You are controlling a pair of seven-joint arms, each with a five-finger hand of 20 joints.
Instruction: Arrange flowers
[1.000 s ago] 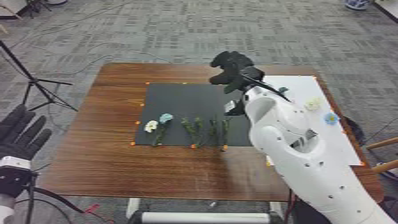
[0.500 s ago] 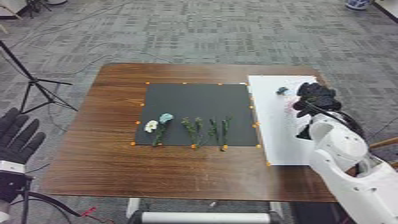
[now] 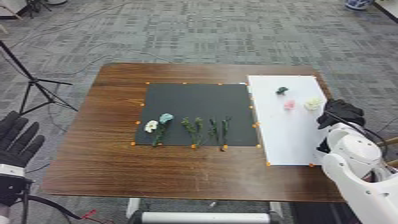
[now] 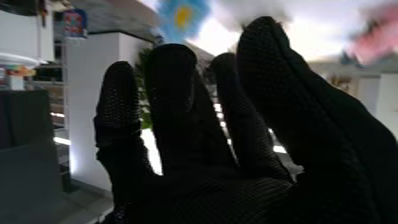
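Head view: a black square mat (image 3: 197, 102) and a white rectangular board (image 3: 284, 132) lay side by side on the brown wooden table (image 3: 160, 175), the board to the right. At the mat's near left corner lay a white flower (image 3: 150, 126) and, beside it, a pale blue flower (image 3: 166, 118); several thin green stems (image 3: 213, 132) lay to their right, near the mat's near edge. The board carried a small dark green sprig (image 3: 282, 90), a pink flower (image 3: 289, 105) nearer the robot, and a pale yellow flower (image 3: 312, 104) to the right of the pink one. The right hand (image 3: 342, 113) was at the board's right edge, just beside the yellow flower. The left hand (image 3: 19, 141) was off the table's left side, released, fingers extended and spread.

Right wrist view: the right hand (image 4: 209, 192) was released, its fingers extended and grasping nothing. This view added a bright blue flower with a yellow centre (image 4: 184, 16) near the fingertips; contact could not be determined. The pink flower was visible farther from those fingers.
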